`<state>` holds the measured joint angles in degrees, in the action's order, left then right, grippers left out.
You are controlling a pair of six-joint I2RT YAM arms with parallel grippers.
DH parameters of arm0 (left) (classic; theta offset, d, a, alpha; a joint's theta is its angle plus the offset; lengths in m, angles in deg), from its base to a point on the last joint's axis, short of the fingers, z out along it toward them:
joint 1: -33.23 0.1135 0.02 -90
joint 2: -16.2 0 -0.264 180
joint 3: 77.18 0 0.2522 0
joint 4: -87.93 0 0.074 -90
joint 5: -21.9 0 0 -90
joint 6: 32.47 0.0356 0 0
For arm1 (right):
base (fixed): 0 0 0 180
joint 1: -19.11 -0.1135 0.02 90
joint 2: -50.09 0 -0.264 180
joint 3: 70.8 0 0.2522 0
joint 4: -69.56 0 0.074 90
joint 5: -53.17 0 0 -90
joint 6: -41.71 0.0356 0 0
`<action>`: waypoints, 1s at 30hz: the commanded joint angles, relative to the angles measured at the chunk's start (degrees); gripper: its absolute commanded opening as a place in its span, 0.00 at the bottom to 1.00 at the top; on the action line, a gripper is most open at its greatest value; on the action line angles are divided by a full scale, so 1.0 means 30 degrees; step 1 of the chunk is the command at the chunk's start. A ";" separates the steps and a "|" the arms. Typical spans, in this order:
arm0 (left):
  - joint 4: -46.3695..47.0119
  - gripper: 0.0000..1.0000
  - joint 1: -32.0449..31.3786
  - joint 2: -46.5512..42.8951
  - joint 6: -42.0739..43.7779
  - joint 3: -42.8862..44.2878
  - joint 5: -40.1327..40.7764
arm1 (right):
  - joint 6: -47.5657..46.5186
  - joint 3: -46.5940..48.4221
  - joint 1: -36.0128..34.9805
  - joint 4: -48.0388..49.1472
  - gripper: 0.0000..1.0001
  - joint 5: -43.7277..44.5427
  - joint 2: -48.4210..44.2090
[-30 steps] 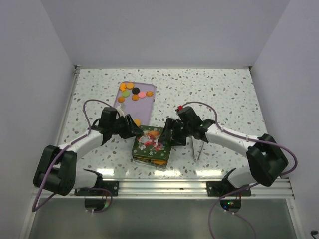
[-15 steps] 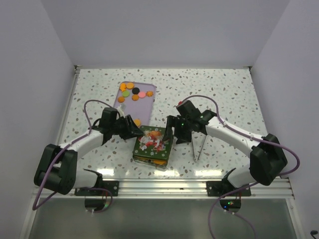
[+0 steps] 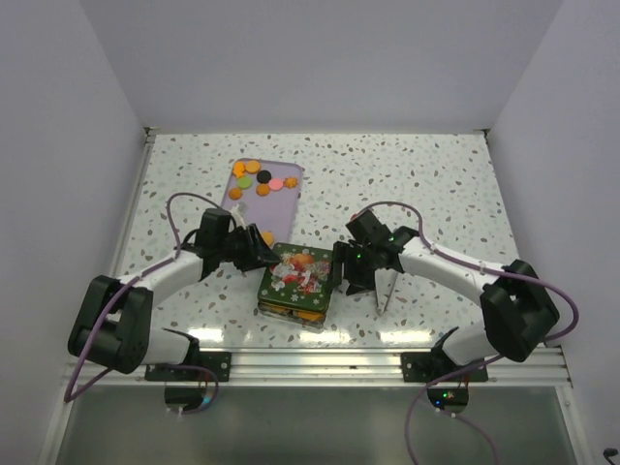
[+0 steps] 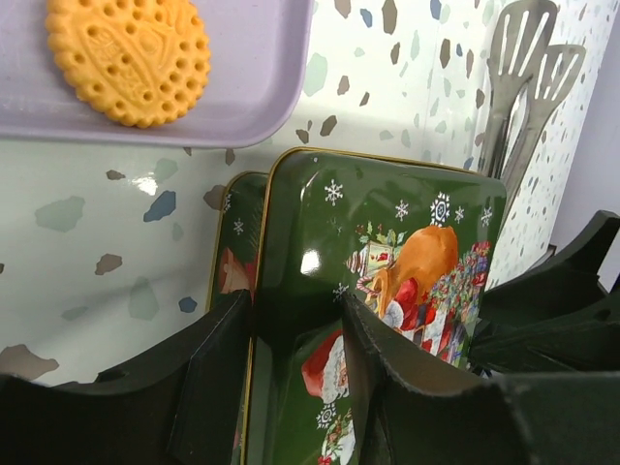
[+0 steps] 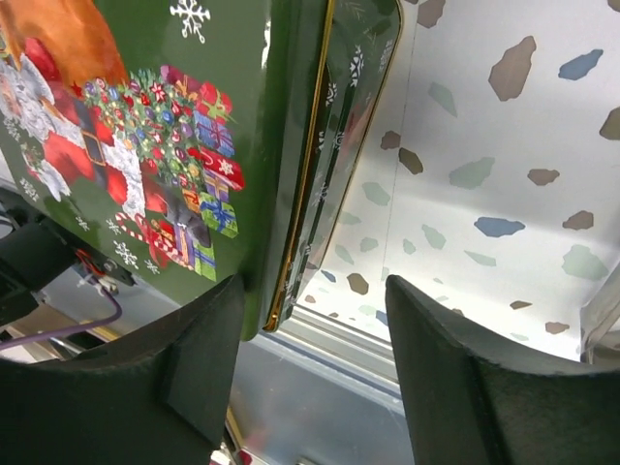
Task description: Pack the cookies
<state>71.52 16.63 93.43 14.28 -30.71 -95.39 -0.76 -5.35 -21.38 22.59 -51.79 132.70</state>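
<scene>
Several cookies [image 3: 257,179], mostly orange rounds, lie on a lilac tray [image 3: 279,218]; one orange cookie [image 4: 129,58] shows in the left wrist view. A green Christmas tin [image 3: 291,302] sits between the arms with its picture lid [image 3: 296,274] slightly askew on it. My left gripper [image 3: 263,257] is shut on the lid's left edge [image 4: 291,242], one finger on each side. My right gripper [image 3: 341,271] stands open at the lid's right edge [image 5: 291,223]. One of its fingers [image 5: 194,368] is over the lid and the other over bare table.
Metal tongs [image 3: 385,289] lie on the speckled table just right of the tin, under the right arm. The lilac tray's corner [image 4: 262,87] comes close to the tin's far left side. White walls enclose the table; a metal rail runs along the near edge.
My right gripper has slid from over the lid to its right edge and sunk a little, with the jaws somewhat narrower. The left gripper and the lid have not moved.
</scene>
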 commanded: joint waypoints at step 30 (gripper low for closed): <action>-0.1165 0.47 -0.2436 -0.0050 0.1787 0.0406 0.1039 | 0.0007 0.1432 -0.0244 0.0613 0.73 0.0386 -0.0201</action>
<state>68.89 10.38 92.80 19.16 -28.37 -90.71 0.28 -5.16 -21.77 25.97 -53.25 134.98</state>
